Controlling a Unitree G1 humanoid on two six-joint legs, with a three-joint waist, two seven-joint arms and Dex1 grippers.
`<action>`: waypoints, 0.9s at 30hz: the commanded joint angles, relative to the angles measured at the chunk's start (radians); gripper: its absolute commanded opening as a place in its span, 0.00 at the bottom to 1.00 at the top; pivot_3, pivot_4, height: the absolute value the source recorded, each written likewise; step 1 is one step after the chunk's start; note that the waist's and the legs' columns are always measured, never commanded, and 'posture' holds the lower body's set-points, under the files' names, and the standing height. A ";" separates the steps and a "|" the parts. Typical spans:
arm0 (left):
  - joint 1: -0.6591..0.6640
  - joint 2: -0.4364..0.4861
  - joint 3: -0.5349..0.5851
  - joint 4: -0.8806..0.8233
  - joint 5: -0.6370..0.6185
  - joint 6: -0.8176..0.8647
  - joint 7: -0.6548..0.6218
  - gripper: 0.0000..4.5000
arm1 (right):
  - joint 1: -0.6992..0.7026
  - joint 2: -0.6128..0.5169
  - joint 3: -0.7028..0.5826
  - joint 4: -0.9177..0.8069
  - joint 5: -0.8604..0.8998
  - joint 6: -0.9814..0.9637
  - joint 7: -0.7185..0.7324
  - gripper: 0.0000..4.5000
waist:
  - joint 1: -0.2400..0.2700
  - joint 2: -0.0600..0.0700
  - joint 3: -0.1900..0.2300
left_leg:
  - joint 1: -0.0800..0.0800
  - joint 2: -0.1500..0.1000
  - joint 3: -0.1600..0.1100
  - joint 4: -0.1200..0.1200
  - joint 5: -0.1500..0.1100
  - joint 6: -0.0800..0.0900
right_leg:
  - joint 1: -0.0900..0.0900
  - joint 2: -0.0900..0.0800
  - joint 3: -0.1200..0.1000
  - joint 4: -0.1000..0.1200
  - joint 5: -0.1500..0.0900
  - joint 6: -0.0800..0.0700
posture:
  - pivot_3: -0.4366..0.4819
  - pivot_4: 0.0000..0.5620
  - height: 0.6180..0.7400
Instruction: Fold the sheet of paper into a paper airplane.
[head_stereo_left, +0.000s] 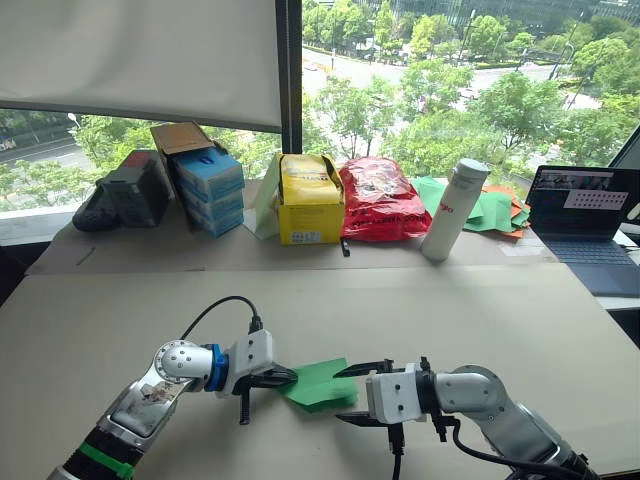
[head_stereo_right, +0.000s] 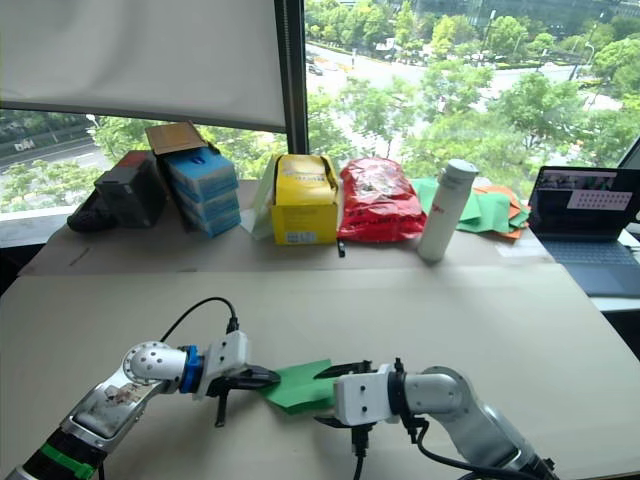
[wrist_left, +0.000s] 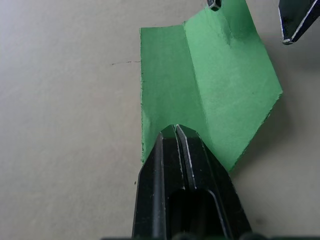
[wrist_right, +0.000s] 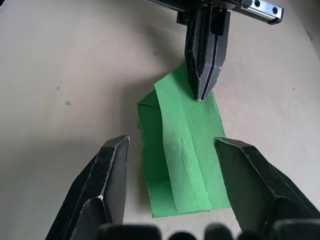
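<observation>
Now, paper: the sheet of paper is lying on the tan table, low in the head views, between the two grippers.
Shape: it is showing as a folded green piece with a raised crease going down its middle.
Which way: its long side is running from one gripper to the other, across the table. One end is pointing at the left gripper, and the other end is facing the right gripper.
Left gripper: its two black fingers are pressing together and pinching the paper's near end, right on the crease.
Right gripper: its fingers are standing wide apart, one on each side of the paper's end, and not touching it.
Hard to see: the left fingers are covering the pinched end, so its real shape is hidden. The head views are showing the folds poorly.
Behind: a yellow box, a red bag, a white bottle and a laptop are sitting far back by the window.
</observation>
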 joint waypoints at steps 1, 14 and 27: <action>0.030 0.015 -0.028 0.032 0.049 0.015 0.002 0.01 | -0.020 0.012 -0.004 0.025 -0.019 -0.040 -0.016 0.66 | 0.000 0.000 0.000 | 0.000 0.000 0.000 0.000 0.000 0.000 | 0.000 0.000 0.000 0.000 0.000 0.000 | 0.48 0.27 1.00; 0.056 0.024 -0.020 0.011 0.062 0.010 0.014 0.00 | -0.040 0.019 -0.019 0.046 0.007 -0.030 0.003 0.48 | -0.001 0.000 0.000 | 0.001 0.000 0.001 -0.001 0.000 0.000 | 0.000 0.000 0.001 0.000 0.000 0.000 | 0.48 0.27 1.00; 0.049 0.020 -0.011 0.017 0.080 -0.029 0.021 0.00 | -0.141 0.078 -0.022 0.040 0.118 0.212 0.084 0.01 | -0.001 0.000 0.000 | 0.003 0.001 0.001 -0.001 0.000 0.000 | 0.000 0.000 0.003 0.001 0.000 0.000 | 0.48 0.27 1.00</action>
